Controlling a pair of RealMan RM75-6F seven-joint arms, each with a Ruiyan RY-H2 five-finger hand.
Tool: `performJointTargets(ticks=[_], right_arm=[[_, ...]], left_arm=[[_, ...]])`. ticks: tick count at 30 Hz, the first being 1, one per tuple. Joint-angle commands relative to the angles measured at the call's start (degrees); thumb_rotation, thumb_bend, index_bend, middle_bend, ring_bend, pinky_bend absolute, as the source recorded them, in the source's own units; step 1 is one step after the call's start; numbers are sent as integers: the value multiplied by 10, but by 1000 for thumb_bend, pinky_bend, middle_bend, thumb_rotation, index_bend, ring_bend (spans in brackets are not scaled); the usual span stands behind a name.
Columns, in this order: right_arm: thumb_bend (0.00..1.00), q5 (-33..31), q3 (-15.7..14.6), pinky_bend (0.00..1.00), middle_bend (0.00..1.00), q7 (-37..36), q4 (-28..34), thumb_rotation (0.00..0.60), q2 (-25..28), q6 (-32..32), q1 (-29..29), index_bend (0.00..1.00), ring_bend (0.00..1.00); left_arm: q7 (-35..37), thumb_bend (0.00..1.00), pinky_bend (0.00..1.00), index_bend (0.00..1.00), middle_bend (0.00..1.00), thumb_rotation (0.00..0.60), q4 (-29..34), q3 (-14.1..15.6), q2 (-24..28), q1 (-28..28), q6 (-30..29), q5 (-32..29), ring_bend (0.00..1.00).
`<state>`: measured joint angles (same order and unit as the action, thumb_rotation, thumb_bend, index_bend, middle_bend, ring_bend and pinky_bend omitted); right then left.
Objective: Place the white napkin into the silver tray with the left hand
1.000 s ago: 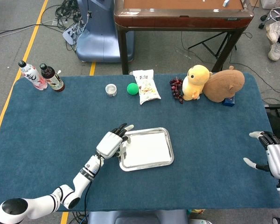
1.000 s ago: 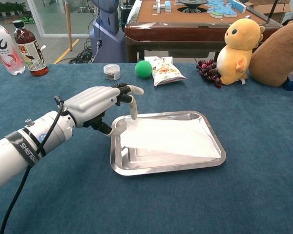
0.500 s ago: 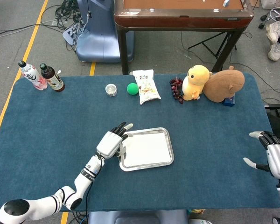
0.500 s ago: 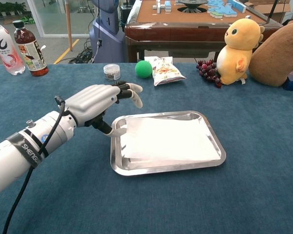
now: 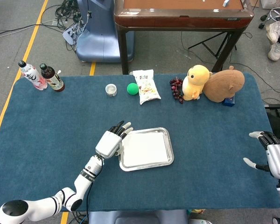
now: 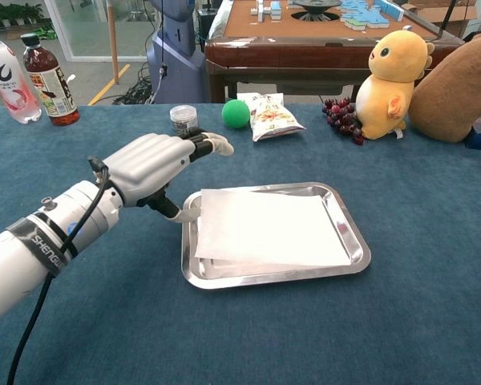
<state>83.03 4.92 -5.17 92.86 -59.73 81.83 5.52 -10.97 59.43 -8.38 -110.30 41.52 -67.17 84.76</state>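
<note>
Chest view — we see our left hand (image 6: 148, 164) empty, fingers apart, beside the rectangular silver metal tray (image 6: 353, 261), white napkin (image 6: 268, 228) mostly inside, right hand (image 5: 274, 156) open, well apart.

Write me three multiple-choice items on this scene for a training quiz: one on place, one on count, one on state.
1. Where is the white napkin?
A. in the silver tray
B. under the green ball
C. beside the bottles

2. How many bottles stand at the far left corner?
A. one
B. two
C. four

3. What is the left hand doing?
A. gripping the tray
B. holding nothing, fingers extended
C. pressing the ball

Key: 1 A, the napkin lies mostly inside the tray; 2 B, a pink-labelled and a dark one; 3 B, it sits beside the tray's left edge, nothing in it.
</note>
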Motion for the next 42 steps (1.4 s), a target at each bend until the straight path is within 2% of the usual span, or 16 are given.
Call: performJointTargets(ticks=[1,11,19,33,38,42], right_arm=[[50,0,0,295,278,1,0,600,0,0,0,275,180],[49,2,-2,295,278,10,2,600,-2,-2,1,275,180],[50,0,-2,295,278,12,1,600,-2,-4,2,275,180],[50,-1,-1,295,278,12,1,600,-3,-4,2,275,180],[49,-1,-2,295,278,15,2,600,-4,-4,2,275,180],[50,-3,-1,295,279,17,3,600,-5,-3,2,275,180]], left_arm=[[-16,247,253,146,116,600,10,3,5,-6,-6,-1,29],[-82,243,253,126,116,600,63,-1,27,-17,-12,-15,29],[-128,149,253,118,115,600,82,-3,35,-22,-25,-16,29],[-140,136,253,118,116,600,114,-2,56,-37,-41,-17,30],[-142,137,253,124,116,600,143,-3,83,-56,-49,-33,37],[-130,137,253,141,116,600,189,0,126,-82,-62,-47,58]])
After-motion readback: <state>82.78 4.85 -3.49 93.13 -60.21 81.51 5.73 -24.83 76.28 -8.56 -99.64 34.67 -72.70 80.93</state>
